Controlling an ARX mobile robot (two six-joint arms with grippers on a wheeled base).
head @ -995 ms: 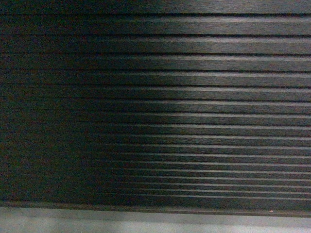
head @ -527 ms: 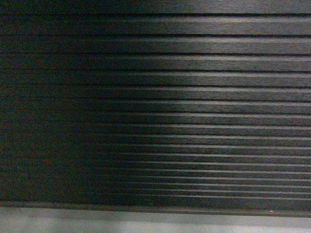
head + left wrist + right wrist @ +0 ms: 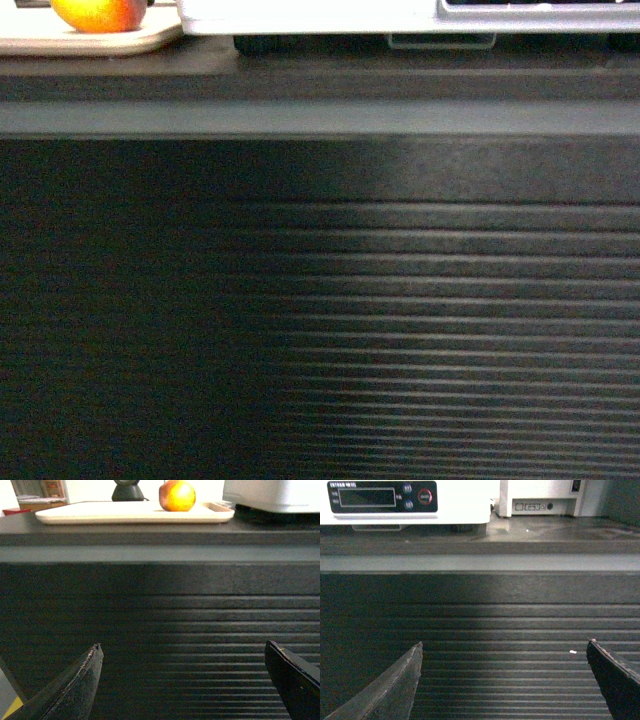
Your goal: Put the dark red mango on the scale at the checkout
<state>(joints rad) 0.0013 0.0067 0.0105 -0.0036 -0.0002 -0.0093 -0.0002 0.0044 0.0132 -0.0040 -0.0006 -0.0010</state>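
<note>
The dark red mango [image 3: 97, 13], red shading to orange-yellow, sits on a beige tray [image 3: 150, 40] at the top left of the head view; the left wrist view shows the mango [image 3: 177, 495] on the tray [image 3: 100, 512] too. The white scale [image 3: 300, 15] stands to its right on the checkout [image 3: 320, 115]. Its black display panel [image 3: 382, 496] faces the right wrist camera. My left gripper [image 3: 184, 645] is open, low before the ribbed front panel, well below the mango. My right gripper [image 3: 505, 642] is open as well, below the scale [image 3: 460, 510]. Neither holds anything.
A grey-white printer [image 3: 540, 497] stands right of the scale on the counter. A black round stand [image 3: 127, 490] rises behind the tray. The scale's corner [image 3: 270, 492] overhangs at the upper right of the left wrist view. The ribbed black front panel [image 3: 150, 630] fills the space ahead.
The head view has risen: before it showed only the ribbed panel and a strip of floor, now the counter's top edge, the mango, tray and scale appear.
</note>
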